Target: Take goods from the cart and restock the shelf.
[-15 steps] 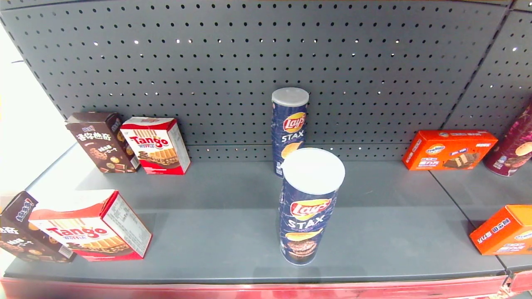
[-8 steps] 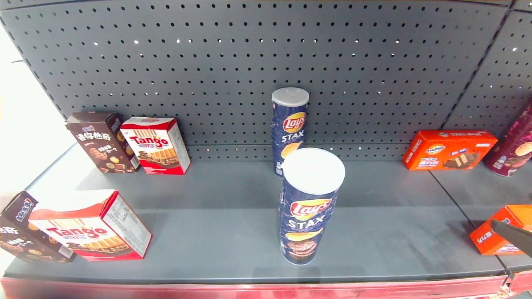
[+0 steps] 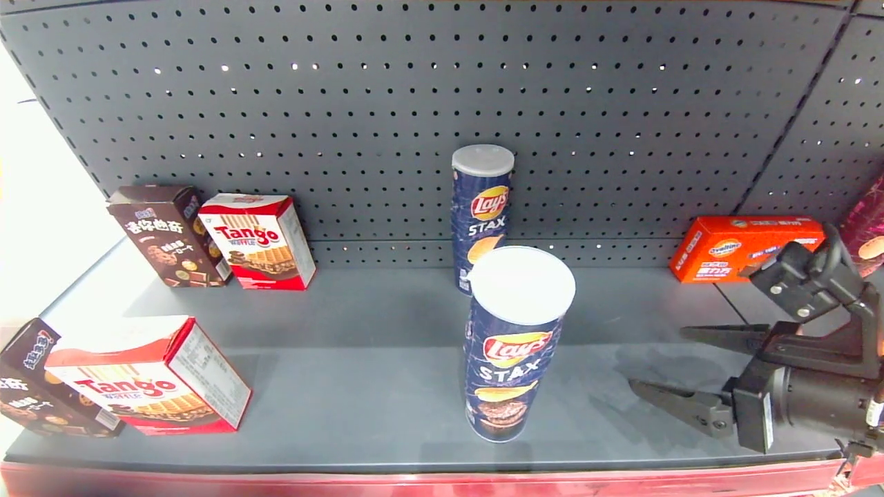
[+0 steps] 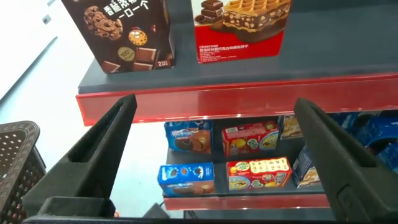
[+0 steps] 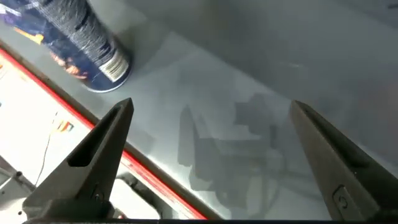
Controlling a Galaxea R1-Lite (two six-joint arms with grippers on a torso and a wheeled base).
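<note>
Two tall dark-blue chip cans stand on the grey shelf [image 3: 359, 373]: one near the front [image 3: 514, 345], one against the pegboard [image 3: 481, 214]. My right gripper [image 3: 657, 359] hangs open and empty just above the shelf, to the right of the front can and apart from it. In the right wrist view that gripper [image 5: 211, 109] spans bare shelf, with the front can's base [image 5: 93, 56] off to one side. My left gripper [image 4: 214, 104] is open and empty, facing the red shelf edge [image 4: 236, 99] below a brown cookie box [image 4: 118, 31] and a red wafer box [image 4: 239, 28].
Red-and-white wafer boxes [image 3: 148, 376] [image 3: 261, 241] and brown cookie boxes [image 3: 169, 235] [image 3: 41, 386] sit at the left. An orange box [image 3: 742, 247] and a purple can [image 3: 869, 235] stand at the right. Lower shelves hold small boxes [image 4: 249, 140]. A dark basket [image 4: 15, 162] is beside them.
My right arm has come in from the right edge, over the shelf's right part; it now hides the front orange box. The cans and boxes have not moved.
</note>
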